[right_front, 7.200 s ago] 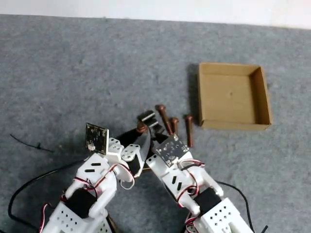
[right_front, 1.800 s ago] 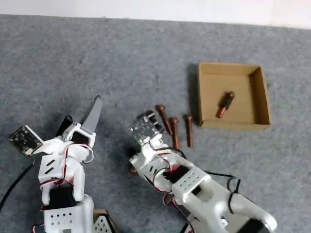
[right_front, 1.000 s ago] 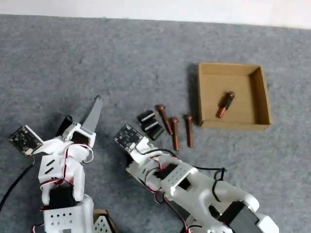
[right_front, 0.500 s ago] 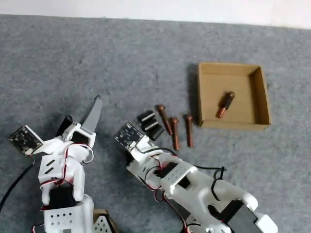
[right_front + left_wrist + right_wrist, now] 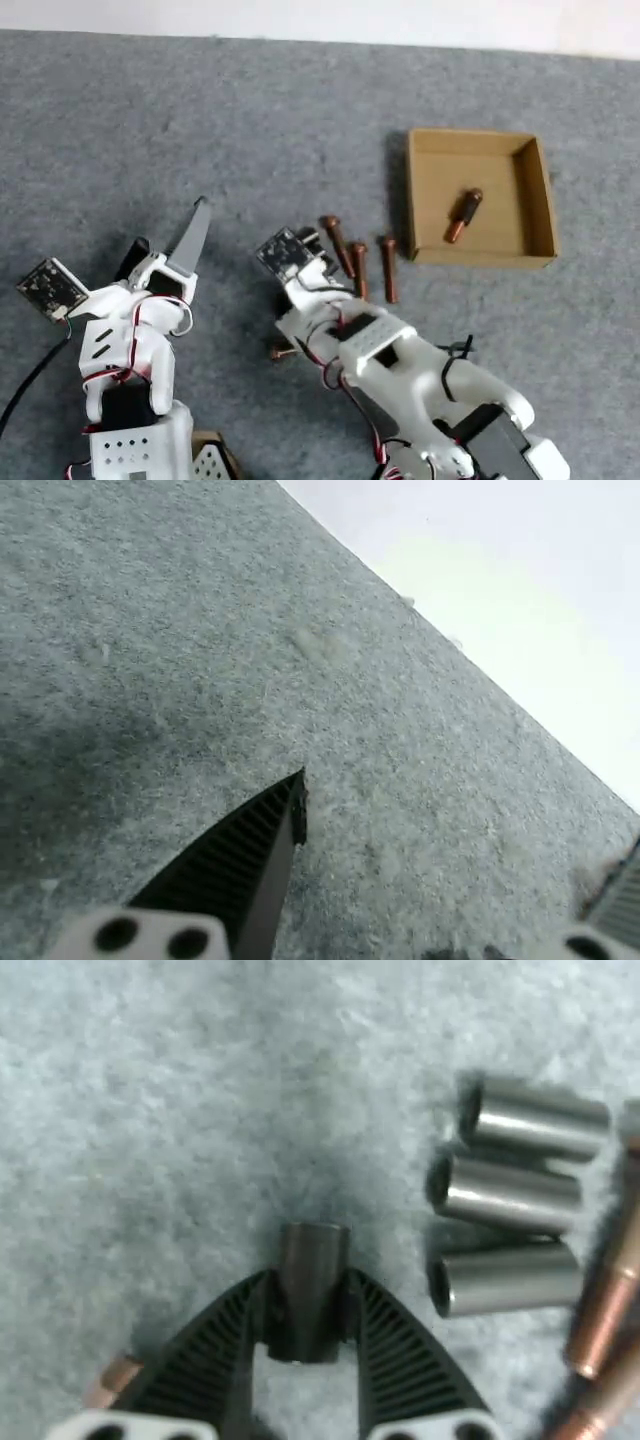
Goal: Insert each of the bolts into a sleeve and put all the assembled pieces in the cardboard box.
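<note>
In the right tool (image 5: 308, 1282), jaws drawn almost together, a dark sleeve (image 5: 312, 1248) pinched between the ribbed fingers (image 5: 215, 1345), over the grey worktop (image 5: 150, 120) near its middle. Just beside that grip, on the side toward the right edge, three loose sleeves (image 5: 505, 1195) side by side and close together, apart from the held one. Past them, three bare bolts (image 5: 359, 270) in a rough row, nearly parallel, between the sleeves and the cardboard box (image 5: 411, 195); only a narrow gap from the last bolt to the box's wall. A fourth bolt (image 5: 283, 351) alone on the near side, just beside the right arm (image 5: 385, 350). Inside the box, toward the worktop's right edge, one assembled piece (image 5: 463, 215) lying slantwise, clear of all four walls. Toward the left edge, the left tool (image 5: 168, 228) spread wide, nothing in it, well apart from every part. Broad open worktop from there up to the far edge; tight quarters only around the cluster of sleeves and bolts.
</note>
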{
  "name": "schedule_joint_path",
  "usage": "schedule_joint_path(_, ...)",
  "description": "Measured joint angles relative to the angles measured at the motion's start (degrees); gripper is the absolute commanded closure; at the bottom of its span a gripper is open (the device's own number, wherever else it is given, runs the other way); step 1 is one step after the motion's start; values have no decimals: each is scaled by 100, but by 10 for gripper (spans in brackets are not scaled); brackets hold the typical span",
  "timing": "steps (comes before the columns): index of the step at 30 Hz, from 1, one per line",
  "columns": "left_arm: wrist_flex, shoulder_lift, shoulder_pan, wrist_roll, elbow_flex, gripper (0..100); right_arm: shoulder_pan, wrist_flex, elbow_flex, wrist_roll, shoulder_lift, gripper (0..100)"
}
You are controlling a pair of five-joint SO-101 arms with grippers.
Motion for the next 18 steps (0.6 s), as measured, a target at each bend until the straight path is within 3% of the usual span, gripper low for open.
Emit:
schedule_joint_path(8,0,0,0,0,0,554,826,2857,-1178,9,-695,994)
schedule_joint_path(18,0,0,0,0,0,554,1899,3640,-1275,18,-809,994)
